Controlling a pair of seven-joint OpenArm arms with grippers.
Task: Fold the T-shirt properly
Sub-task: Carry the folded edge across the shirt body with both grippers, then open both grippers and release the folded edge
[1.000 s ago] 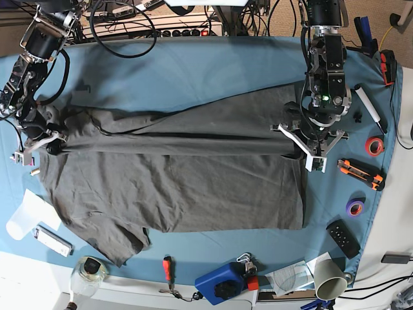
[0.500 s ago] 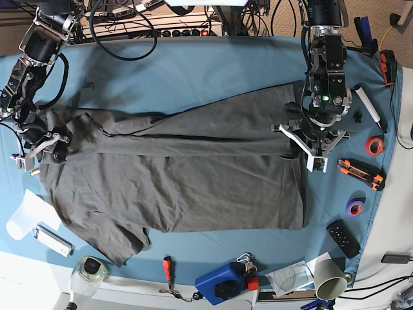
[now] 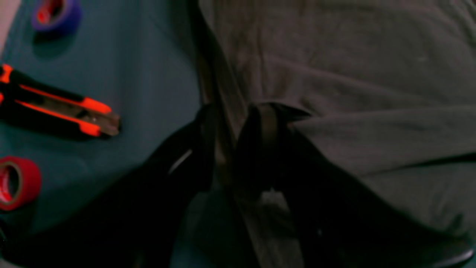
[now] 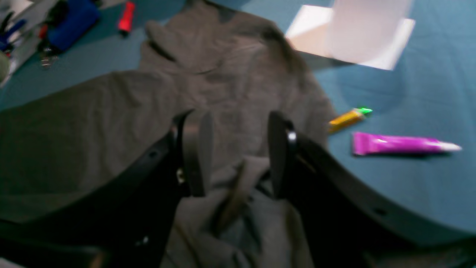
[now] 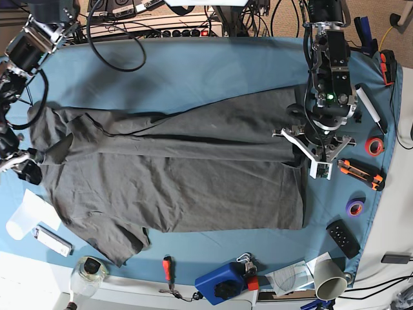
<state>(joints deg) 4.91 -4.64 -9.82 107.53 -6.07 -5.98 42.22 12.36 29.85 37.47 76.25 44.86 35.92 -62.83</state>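
Jaws first: on our right gripper [image 4: 238, 126] they are standing well spread, and a bunched bit of the T-shirt [image 5: 181, 174] is lying loose beneath them, touched by neither finger as far as we can make out. Our left gripper [image 3: 230, 111] is showing a narrower gap, with its two dark fingers [image 3: 260, 126] parted and the shirt's edge running up between them; we are not seeing any pinch on it.

The dark grey shirt is lying spread across the middle of the teal table cloth [image 5: 193, 71]. Its far long side is lying doubled over toward the middle as a band, and one sleeve is poking out toward the near corner on the base view's left.

Our left arm is hanging over the shirt's end on the base view's right, just beside the orange-and-black box cutter [image 3: 55, 104]. The red tape roll [image 3: 15, 182] and the purple tape roll [image 3: 55, 11] are sitting on bare cloth, apart from the shirt.

Our right arm is hovering at the opposite end, by the table's edge. Its wrist view is blurred, but we are picking out a purple tube [image 4: 401, 144] and a small yellow item with a green tip [image 4: 347, 117] just off the shirt's edge, and a white sheet [image 4: 353, 37] further out.
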